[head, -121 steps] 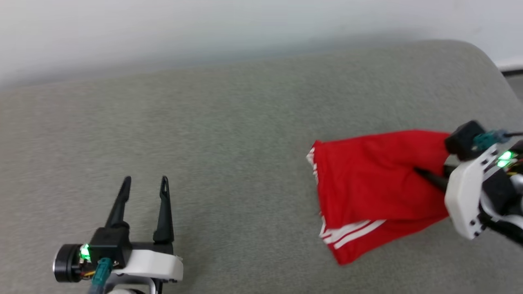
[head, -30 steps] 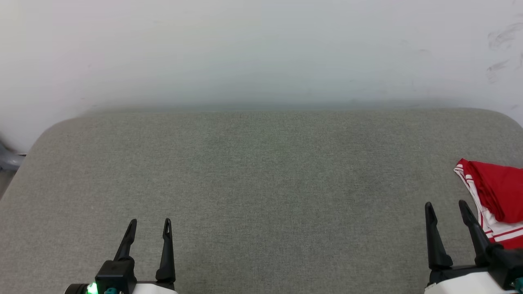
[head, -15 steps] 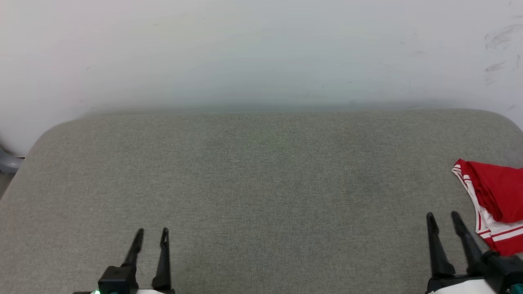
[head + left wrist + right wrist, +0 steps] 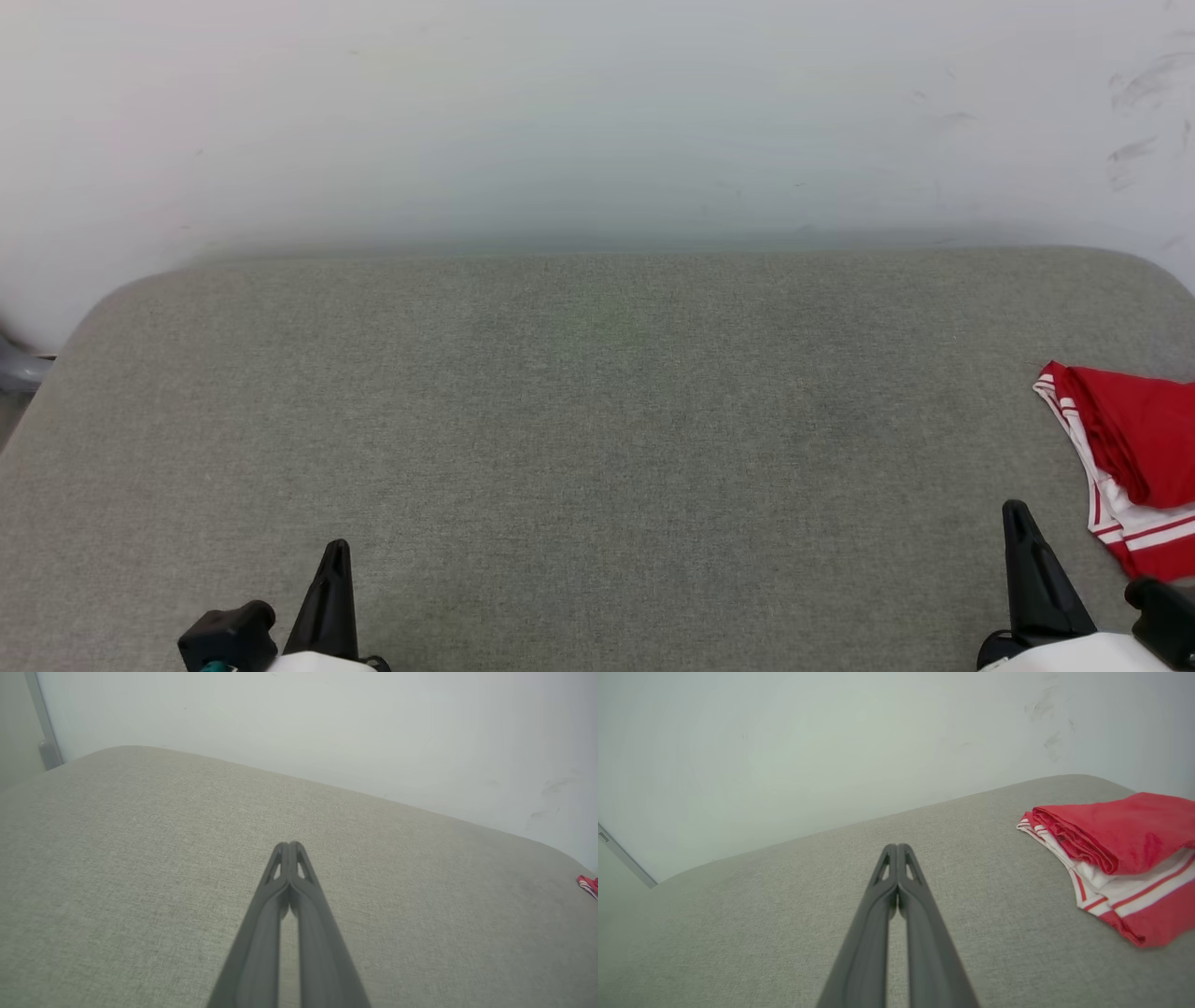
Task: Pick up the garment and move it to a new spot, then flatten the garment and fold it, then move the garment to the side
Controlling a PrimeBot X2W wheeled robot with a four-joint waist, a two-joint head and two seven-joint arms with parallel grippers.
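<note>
The garment [image 4: 1139, 457], red with white striped trim, lies folded at the far right edge of the grey cushion. In the right wrist view the garment [image 4: 1120, 844] sits to the right of my fingers, apart from them. A small red corner of the garment [image 4: 588, 884] peeks in at the right edge of the left wrist view. My right gripper [image 4: 1018, 523] stands shut at the lower right, holding nothing; its fingers [image 4: 896, 851] meet at the tips. At the lower left my left gripper [image 4: 334, 560] is shut and empty too, and its fingers [image 4: 289, 849] press together.
A wide grey cushioned surface [image 4: 597, 420] spans the view, with rounded far corners. A pale wall [image 4: 597, 112] rises right behind it. A grey fitting [image 4: 14, 369] shows past the cushion's left edge.
Both grippers have closed from open to shut and have drawn back toward the bottom edge. The garment lies where it was.
</note>
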